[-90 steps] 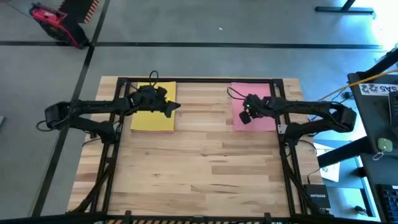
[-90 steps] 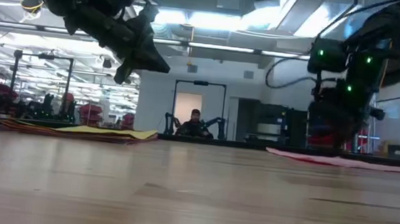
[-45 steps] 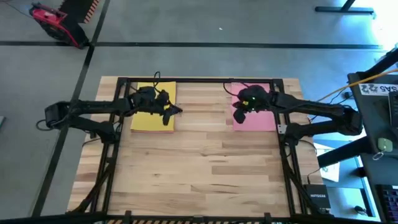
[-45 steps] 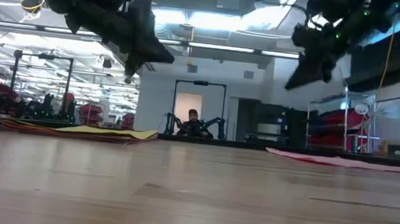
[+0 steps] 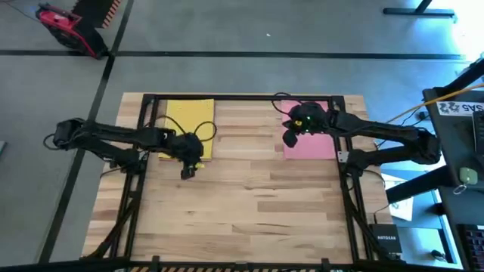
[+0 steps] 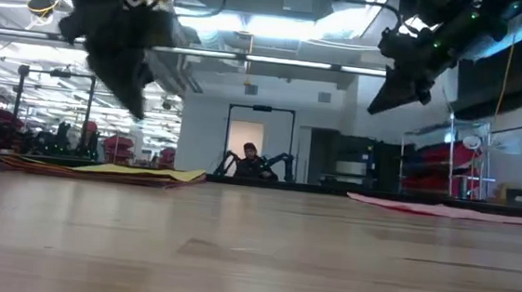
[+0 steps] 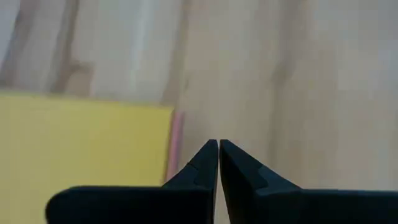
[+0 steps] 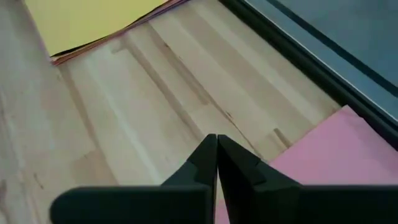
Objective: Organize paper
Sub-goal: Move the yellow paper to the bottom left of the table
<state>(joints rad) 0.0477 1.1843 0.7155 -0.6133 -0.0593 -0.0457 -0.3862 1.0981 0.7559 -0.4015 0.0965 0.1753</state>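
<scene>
Yellow paper (image 5: 185,121) tops a small stack at the table's far left, about eleven o'clock from the table's middle in the high view. The left wrist view shows a pink edge peeping out beside the yellow sheet, and the right wrist view shows orange and darker edges under it, so several sheets lie there. The stack's long side runs from the far edge toward the near edge. A single pink sheet (image 5: 314,140) lies flat at the far right, about one o'clock, with the same lie, well apart from the stack, bare wood between them.

From the stack, the left gripper (image 5: 187,171) is at about six o'clock, just past the stack's near edge and raised above the wood, fingers pressed together with nothing between them. From the pink sheet, the right gripper (image 5: 290,140) is at about nine o'clock, over the sheet's inner long edge and lifted off the table, fingers likewise closed on nothing.

By my judgement each arm is nearer its own side's paper, and the right one is the closer to its sheet. Joining the pink sheet to the stack would mean carrying it toward nine o'clock across the table (image 5: 249,204).

No box or tray is in view; the paper rests directly on the wood.
</scene>
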